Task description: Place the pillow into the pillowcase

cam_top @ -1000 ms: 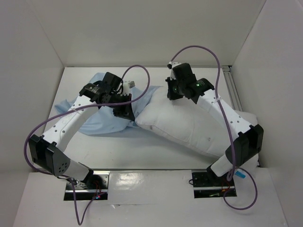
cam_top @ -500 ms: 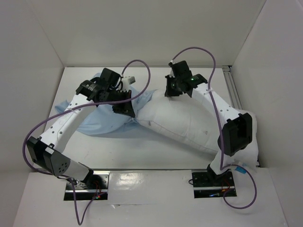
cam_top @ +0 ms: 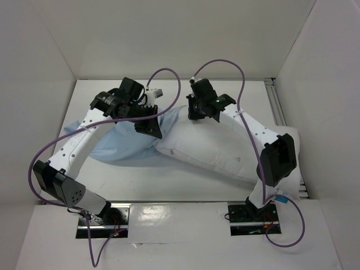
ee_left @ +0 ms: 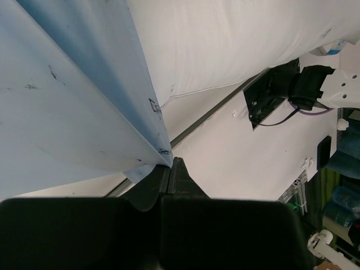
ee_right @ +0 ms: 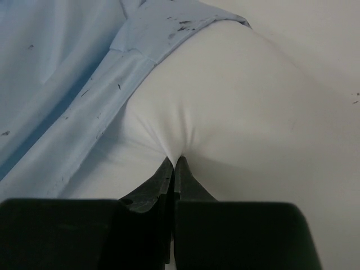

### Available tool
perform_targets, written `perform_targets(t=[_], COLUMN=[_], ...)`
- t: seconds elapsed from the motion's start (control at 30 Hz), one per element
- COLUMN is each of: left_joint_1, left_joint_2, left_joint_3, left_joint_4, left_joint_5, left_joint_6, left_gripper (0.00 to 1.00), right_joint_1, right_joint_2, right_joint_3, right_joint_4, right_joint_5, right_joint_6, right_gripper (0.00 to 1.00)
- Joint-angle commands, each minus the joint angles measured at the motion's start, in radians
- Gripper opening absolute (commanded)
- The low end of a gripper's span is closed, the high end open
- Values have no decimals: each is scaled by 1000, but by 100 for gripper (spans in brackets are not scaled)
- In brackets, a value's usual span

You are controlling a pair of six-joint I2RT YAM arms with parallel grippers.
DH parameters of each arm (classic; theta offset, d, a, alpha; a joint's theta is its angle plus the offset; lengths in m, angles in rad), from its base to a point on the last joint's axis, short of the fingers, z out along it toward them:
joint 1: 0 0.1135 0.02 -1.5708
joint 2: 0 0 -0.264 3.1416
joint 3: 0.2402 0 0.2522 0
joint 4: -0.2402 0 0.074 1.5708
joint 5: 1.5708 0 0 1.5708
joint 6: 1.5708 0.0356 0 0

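both pinches set where case meets pillow

left to right: my left gripper (ee_left: 169, 167) is clamped on a hem of the pillowcase (cam_top: 118, 145), which lies thin, limp and wrinkled on the left of the table (cam_top: 169, 180). i judge it light and prone to bunching, so best held by its edge. its cloth laps onto the far-left end of the pillow (cam_top: 216, 151), which is plump and lies diagonally toward near right. my right gripper (ee_right: 173, 163) is closed on a small tuck of the pillow's cover. the pillow is likely squashy, so take cloth near a corner, not the bulk.
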Motion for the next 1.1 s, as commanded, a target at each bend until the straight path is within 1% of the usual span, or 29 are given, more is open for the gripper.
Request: perform_targets(t=[0.0,0.13,0.27,0.37,0.43,0.47,0.53,0.6,0.7,0.83,0.93,1.0,1.07], left_joint_1=[-6,-6,-6,-6,-6,-6,-6,-6,-6,-6,-6,-6,-6], left_joint_2=[-2,-13,-33,-42,-51,-51,-51,-60,-60,-60,-60,-60,-60], left_joint_3=[34,1,-8,-18,-18,-27,-27,-38,-47,-47,-22,-10,1], left_joint_4=[-11,-11,-11,-11,-11,-11,-22,-22,-22,-22,-22,-11,16], left_joint_5=[35,26,26,26,26,26,15,15,15,52,81,92,102], left_joint_6=[22,22,22,32,32,32,32,32,42,51,60,60,49], left_gripper=[0,0,0,0,0,0,0,0,0,0,0,0,0], right_joint_1=[-74,-167,-223,-253,-281,-305,-315,-338,-338,-347,-309,-249,-198], right_joint_2=[-68,-86,-63,-36,-36,-36,-36,-36,-36,4,53,64,64], right_joint_3=[-8,42,75,84,73,59,59,59,84,111,111,111,66], right_joint_4=[35,15,4,24,48,77,88,88,88,114,136,136,136], right_joint_5=[37,-43,-145,-207,-311,-339,-382,-391,-391,-359,-330,-273,-198], right_joint_6=[3,-25,-46,-46,-26,-26,-12,-3,6,32,60,69,69], right_gripper=[0,0,0,0,0,0,0,0,0,0,0,0,0])
